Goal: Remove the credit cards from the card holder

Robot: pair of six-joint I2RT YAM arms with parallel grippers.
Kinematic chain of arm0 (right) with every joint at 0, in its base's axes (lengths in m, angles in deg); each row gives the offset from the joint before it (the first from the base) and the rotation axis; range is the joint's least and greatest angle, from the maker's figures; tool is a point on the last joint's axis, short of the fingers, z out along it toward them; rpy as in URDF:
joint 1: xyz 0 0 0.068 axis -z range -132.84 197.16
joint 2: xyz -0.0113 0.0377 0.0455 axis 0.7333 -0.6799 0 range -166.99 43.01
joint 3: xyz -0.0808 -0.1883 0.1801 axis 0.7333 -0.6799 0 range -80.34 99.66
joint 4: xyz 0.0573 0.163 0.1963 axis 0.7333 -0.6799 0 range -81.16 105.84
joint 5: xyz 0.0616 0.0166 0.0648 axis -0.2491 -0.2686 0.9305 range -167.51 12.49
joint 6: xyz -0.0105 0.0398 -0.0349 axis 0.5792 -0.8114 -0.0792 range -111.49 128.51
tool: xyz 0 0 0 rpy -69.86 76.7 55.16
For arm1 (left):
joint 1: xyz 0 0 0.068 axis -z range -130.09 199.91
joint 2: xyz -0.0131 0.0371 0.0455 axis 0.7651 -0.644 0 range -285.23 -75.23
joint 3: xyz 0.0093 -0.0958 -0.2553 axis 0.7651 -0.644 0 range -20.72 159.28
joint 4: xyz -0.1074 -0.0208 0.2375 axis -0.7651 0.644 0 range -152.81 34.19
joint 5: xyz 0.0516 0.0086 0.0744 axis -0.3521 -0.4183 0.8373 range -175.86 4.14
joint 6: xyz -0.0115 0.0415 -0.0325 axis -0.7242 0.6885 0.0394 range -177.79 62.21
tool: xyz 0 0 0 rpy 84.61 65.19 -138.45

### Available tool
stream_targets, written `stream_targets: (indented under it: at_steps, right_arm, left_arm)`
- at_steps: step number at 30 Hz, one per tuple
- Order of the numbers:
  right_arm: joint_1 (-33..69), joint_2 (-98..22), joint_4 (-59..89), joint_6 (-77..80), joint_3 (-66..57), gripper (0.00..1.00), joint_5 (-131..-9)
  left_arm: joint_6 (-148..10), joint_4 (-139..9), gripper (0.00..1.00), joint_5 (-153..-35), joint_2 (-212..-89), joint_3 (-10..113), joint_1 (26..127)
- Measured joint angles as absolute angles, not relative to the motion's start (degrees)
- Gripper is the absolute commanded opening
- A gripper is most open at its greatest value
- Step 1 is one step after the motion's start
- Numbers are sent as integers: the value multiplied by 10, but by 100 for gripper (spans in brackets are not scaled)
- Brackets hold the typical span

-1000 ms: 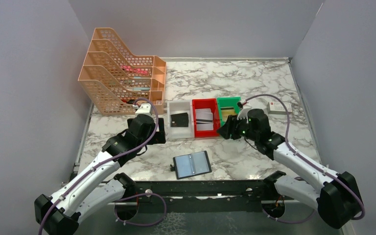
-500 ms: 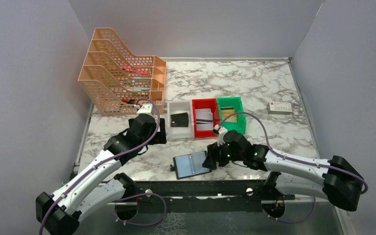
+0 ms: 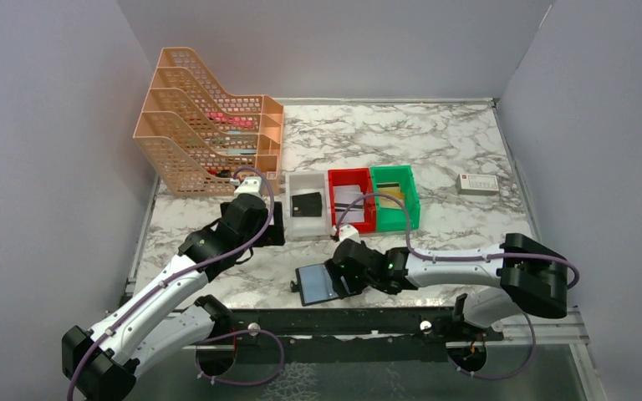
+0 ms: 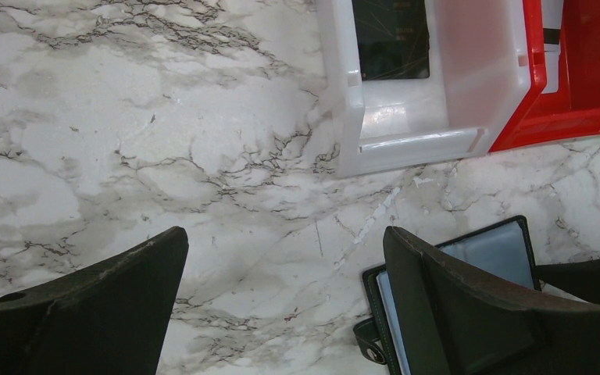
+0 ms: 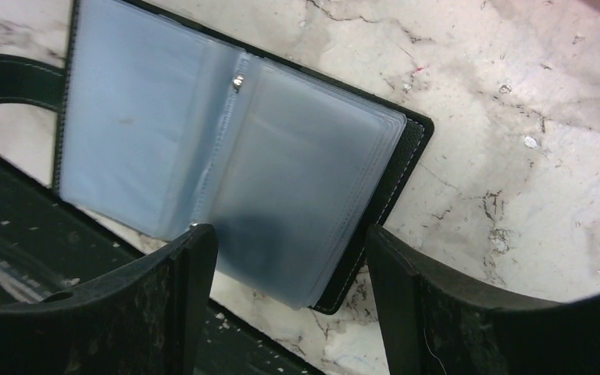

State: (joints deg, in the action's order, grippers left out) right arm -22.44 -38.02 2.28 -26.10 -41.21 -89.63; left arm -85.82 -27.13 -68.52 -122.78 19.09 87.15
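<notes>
Right pincer [image 5: 289,312]: jaws apart, nothing clamped. It hangs low over the card holder [image 5: 203,156], which lies open and flat on the table [image 3: 468,142]. The near right corner of the clear sleeve stack sits between the two fingers. Whether the fingers touch the sleeves cannot be told.

Holder's long axis runs roughly left to right across the table, slightly skewed, with the fold near the middle and a snap strap [image 5: 8,78] sticking out on the left. The sleeves look cloudy. There is a darker patch in the right-hand stack, but I cannot tell if it is a card.

Nearer arm: the right, directly above the holder. Left pincer [image 4: 281,305]: jaws wide apart and empty, hovering farther back just left of the white bin [image 4: 344,117], with the holder off to its right.

Surroundings: a black rail [image 3: 343,317] at the table's near edge lies just beside the holder, so little room for a low approach from that side. Behind the holder stand the white, red [image 3: 369,200] and green [image 3: 410,200] bins. A tan-gold card [image 3: 389,194] lies in the green one, a black card [image 3: 306,204] in the white. An orange file rack [image 3: 209,125] stands well apart at back left.
</notes>
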Motion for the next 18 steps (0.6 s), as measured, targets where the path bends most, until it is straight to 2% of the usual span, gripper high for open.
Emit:
stream_targets:
  at_steps: [6, 11, 18]
  right_arm:
    - [-242, -435, 11, -266, -373, 63, -930]
    - [-264, -481, -8, -292, -328, 43, -981]
    - [-283, -503, -36, -320, -292, 28, -1046]
  left_arm:
    - [-858, -272, 99, -686, -1228, 191, 871]
    - [-858, -272, 99, -686, -1226, 191, 871]
    - [-858, -272, 99, -687, -1224, 191, 871]
